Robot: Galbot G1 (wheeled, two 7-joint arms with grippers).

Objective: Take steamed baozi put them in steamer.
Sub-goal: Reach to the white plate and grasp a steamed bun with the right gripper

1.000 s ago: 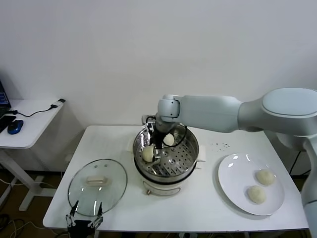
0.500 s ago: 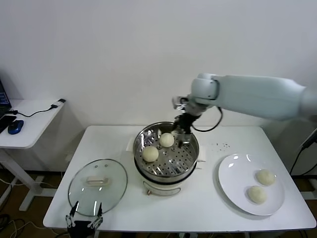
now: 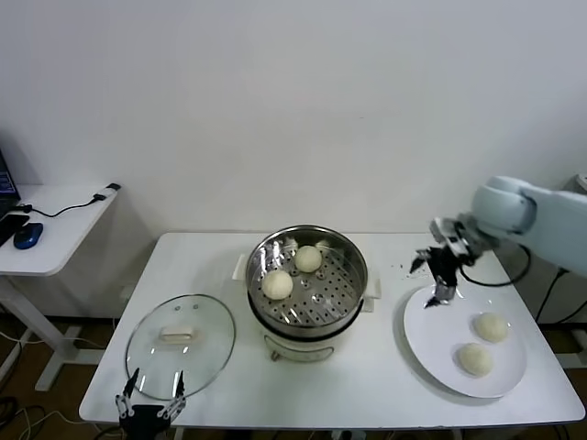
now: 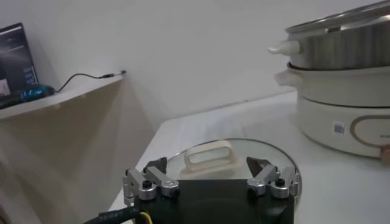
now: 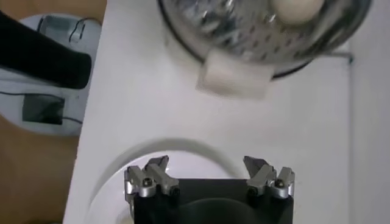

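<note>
White plate's [image 3: 431, 344] two round cream baozi [image 3: 483, 341] lie toward your desk's right front corner from the empty, wide-open right gripper [image 3: 438, 275].

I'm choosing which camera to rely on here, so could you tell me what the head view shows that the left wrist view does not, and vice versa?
Only the head view shows two baozi inside the steamer, two more baozi on the plate, and the open right gripper above the plate's rim. Only the left wrist view shows the steamer's white base from the side. Both show the glass lid and the open left gripper.
</note>
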